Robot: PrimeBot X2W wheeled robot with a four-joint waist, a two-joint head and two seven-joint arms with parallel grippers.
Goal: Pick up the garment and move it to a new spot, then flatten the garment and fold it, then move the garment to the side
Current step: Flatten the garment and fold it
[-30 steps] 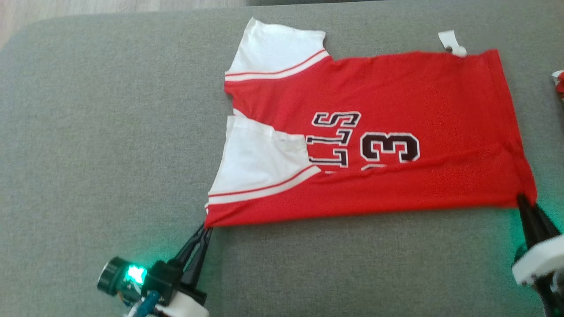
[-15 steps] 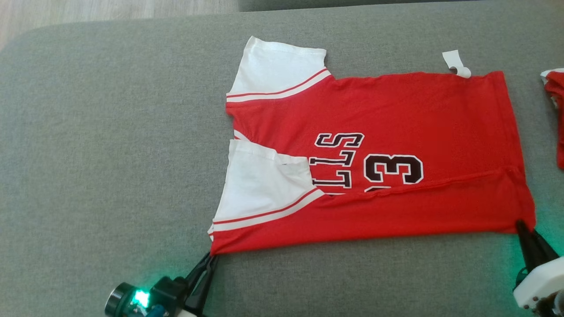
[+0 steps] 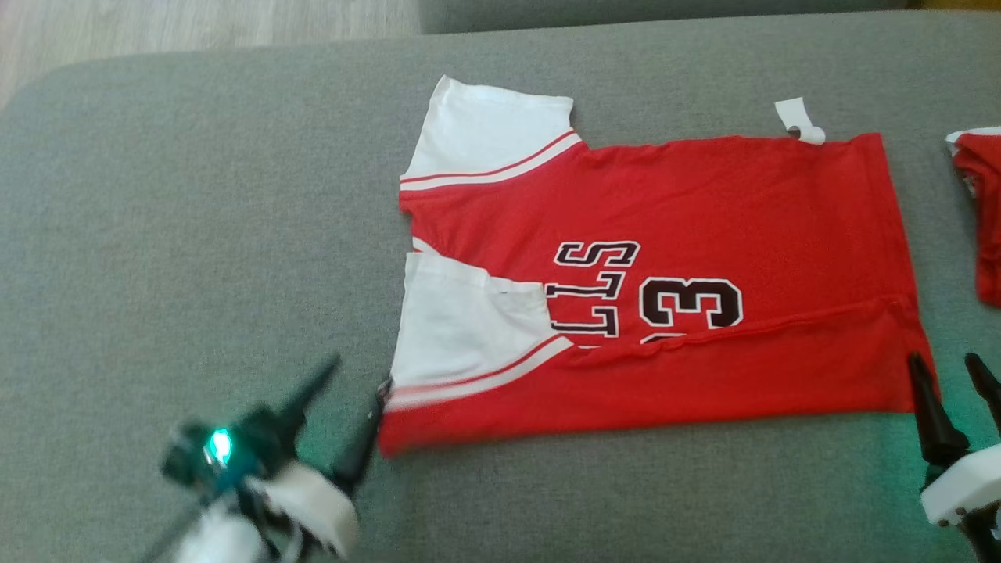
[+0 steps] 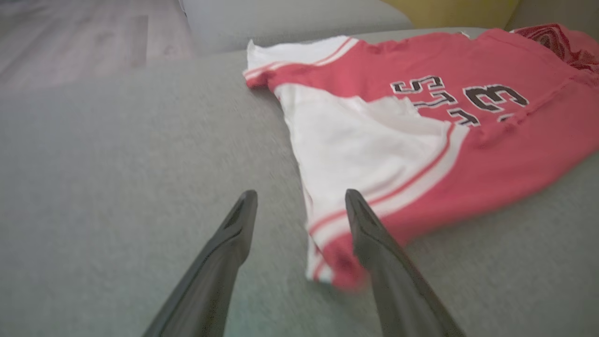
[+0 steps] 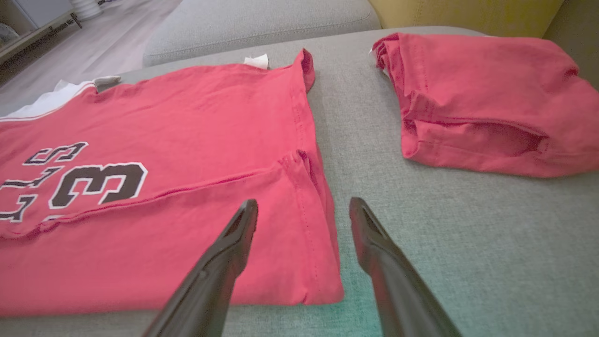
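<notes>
The garment is a red jersey with white sleeves and dark lettering, lying flat on the grey cushion with its near long edge folded over onto itself. My left gripper stands open at the sleeve-side near corner, and its right finger overlaps the garment there. My right gripper is open at the hem-side near corner. In the right wrist view that corner of the garment lies between the fingers of the right gripper. Neither gripper holds cloth.
A second red garment lies folded at the right, a hand's width from the hem. A small white tag sticks out at the jersey's far edge. Wooden floor lies beyond the cushion's far left edge.
Both grippers have opened and let go of the garment's near corners. The left gripper has swung slightly left of its corner. The garment lies where it was set down.
</notes>
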